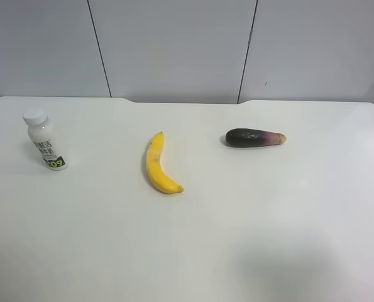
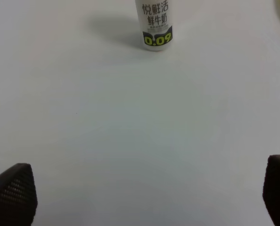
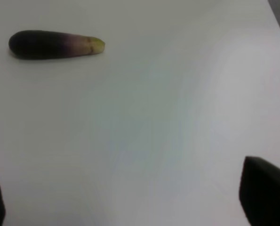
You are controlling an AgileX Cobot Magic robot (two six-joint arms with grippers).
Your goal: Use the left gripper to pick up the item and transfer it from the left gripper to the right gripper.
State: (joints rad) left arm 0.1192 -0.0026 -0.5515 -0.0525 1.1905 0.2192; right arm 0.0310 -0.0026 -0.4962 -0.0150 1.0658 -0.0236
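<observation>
A smooth, cylindrical white plastic bottle [image 1: 46, 142] stands upright on the matte desk [image 1: 249, 239]; the left hand [image 2: 144, 193] and right hand [image 3: 130, 195] gape wide, empty.

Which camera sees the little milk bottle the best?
The exterior high view: the bottle stands whole, cap to base, on the table. The left wrist view cuts off its top, showing only the label end. The right wrist view misses it.
</observation>
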